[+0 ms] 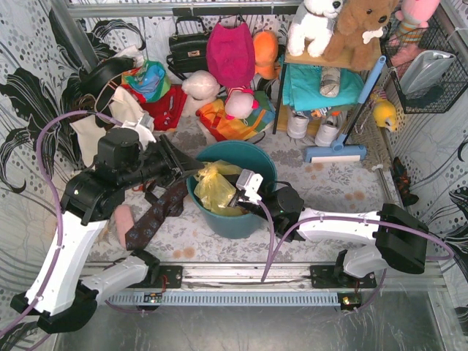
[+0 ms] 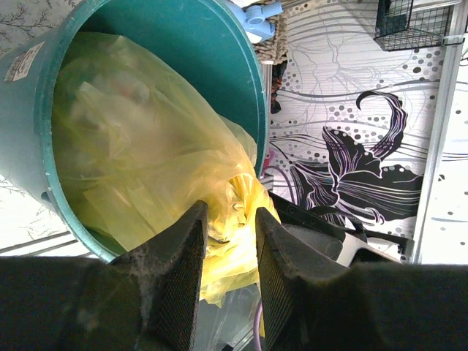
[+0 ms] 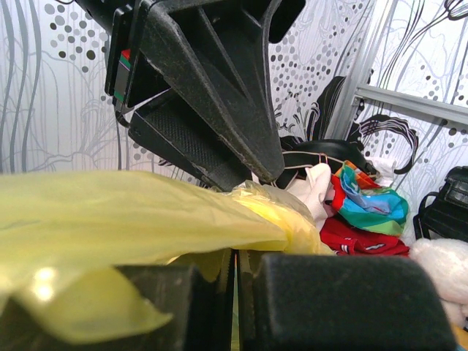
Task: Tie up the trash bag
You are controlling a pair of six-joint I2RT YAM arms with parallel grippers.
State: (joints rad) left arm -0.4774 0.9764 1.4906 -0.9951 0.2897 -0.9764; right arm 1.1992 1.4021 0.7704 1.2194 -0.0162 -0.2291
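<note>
The trash bag [image 1: 213,186], thin crinkly yellow plastic, sits inside the teal bucket [image 1: 259,157] at the middle of the table. My left gripper [image 1: 191,170] reaches in from the left. In the left wrist view a bunched wad of the bag [image 2: 146,146] fills the gap between its fingertips, and the left gripper [image 2: 230,213] is part open around it at the bucket's [image 2: 219,58] rim. My right gripper [image 1: 240,199] comes from the right. Its jaws [image 3: 235,256] are pressed together on a thin sheet of the bag [image 3: 110,212]. The left gripper's fingers [image 3: 219,110] stand just above that sheet.
A dark patterned tie [image 1: 153,216] and a pink object [image 1: 123,219] lie left of the bucket. Behind it are a black handbag [image 1: 189,47], coloured cloths, plush toys and a shelf [image 1: 329,80]. A blue squeegee [image 1: 335,152] lies back right, and a wire basket [image 1: 431,66] hangs on the right wall.
</note>
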